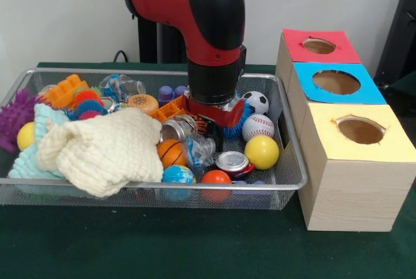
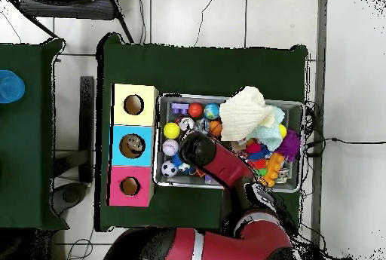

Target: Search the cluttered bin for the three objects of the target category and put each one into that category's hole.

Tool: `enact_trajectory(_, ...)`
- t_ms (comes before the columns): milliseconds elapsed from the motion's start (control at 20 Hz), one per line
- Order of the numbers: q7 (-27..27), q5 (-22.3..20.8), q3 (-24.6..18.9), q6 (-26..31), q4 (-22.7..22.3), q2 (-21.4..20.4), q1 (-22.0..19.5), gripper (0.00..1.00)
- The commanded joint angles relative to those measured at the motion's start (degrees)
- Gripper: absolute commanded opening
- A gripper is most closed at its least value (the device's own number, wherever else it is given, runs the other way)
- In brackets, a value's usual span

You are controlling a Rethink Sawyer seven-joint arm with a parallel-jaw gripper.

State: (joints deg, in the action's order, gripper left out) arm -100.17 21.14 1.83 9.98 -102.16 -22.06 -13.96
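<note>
Claw [image 1: 209, 121] down in wire bin [image 1: 289, 146], fingers hidden among clutter; grip state unclear. Balls likely targets: baseball [image 1: 258, 126] just right of claw, yellow ball [image 1: 262, 152] nearer, holed boxes [image 1: 354, 162] right.

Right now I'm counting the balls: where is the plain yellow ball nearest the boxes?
In the front view, the yellow ball lies in the bin's right end, just below the baseball and right of the crushed can.

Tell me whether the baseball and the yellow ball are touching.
Touching: the front view shows the baseball resting against the top of the yellow ball with no gap between them.
</note>
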Motion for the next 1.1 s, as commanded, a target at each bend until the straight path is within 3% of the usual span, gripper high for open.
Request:
enact_trajectory(50,-9.31,-0.9,-0.45,-4.09,3.53,3.95,0.5,0.0)
enact_trajectory(450,-9.63,-0.74,-0.52,-3.67,2.18,3.07,0.02,0.0)
enact_trajectory(850,-8.2,-1.07,1.79,0.93,3.14,1.78,1.62,0.0)
enact_trajectory(900,-8.05,-1.02,2.3,1.68,3.61,1.9,2.03,1.0)
enact_trajectory(1100,-7.83,-0.69,4.35,6.91,5.05,1.32,3.31,1.0)
